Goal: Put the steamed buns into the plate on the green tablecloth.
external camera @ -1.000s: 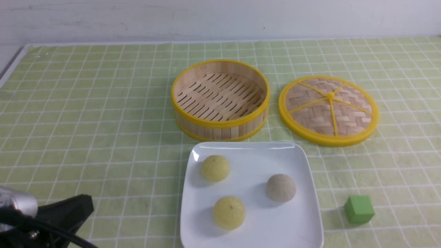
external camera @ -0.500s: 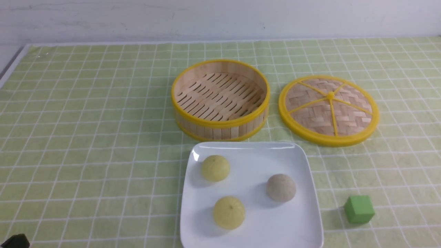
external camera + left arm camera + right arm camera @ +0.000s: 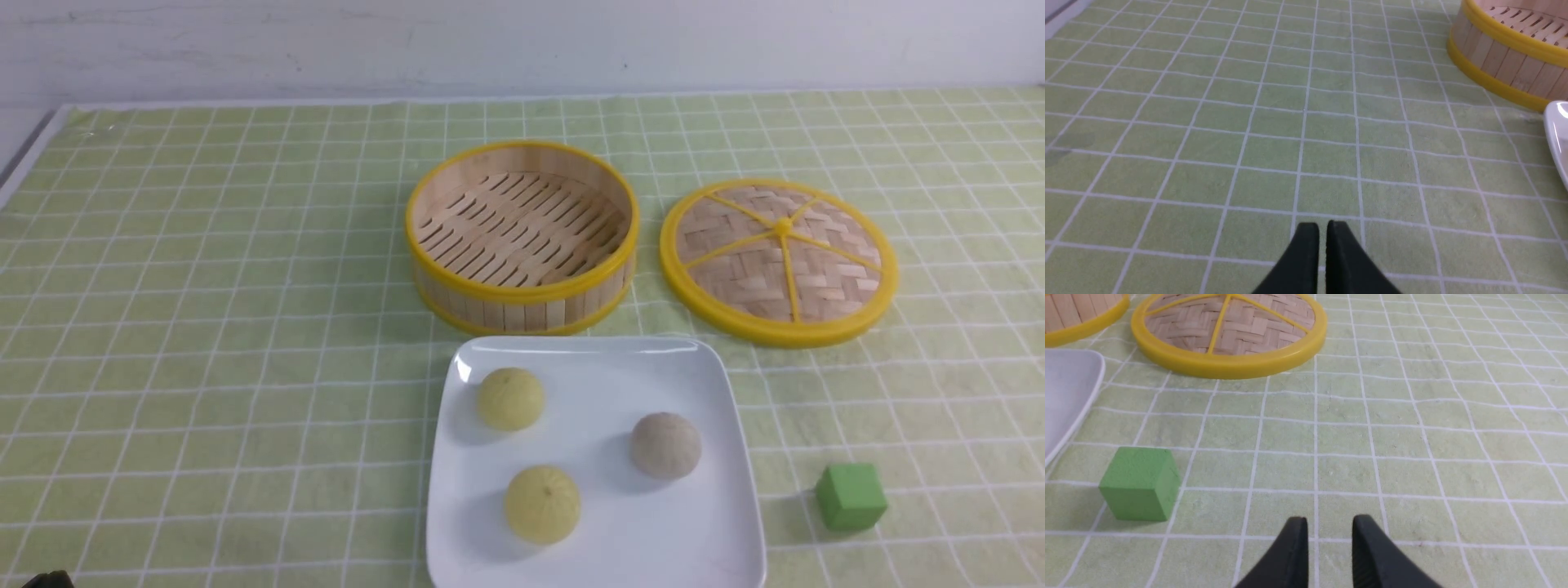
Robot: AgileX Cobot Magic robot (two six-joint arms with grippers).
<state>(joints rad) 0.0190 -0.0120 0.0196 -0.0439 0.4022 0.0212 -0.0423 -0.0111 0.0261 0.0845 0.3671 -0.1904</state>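
Hovering over bare green tablecloth (image 3: 1274, 122), left claw (image 3: 1322, 232) nearly closed, empty. Right claw (image 3: 1327, 531) slightly parted, empty, near green cube (image 3: 1139, 489). Three steamed buns (image 3: 542, 504) sit apart in plate (image 3: 718, 523), just before steamer basket (image 3: 522, 237); lid (image 3: 780, 261) alongside.

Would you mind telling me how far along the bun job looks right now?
It looks finished. All three steamed buns, two yellow and one grey, sit on the plate on the green tablecloth, and the steamer basket is empty. Nothing is in hand: the left hand is closed on nothing, and the right hand is slightly apart over bare cloth. Nothing appears left.
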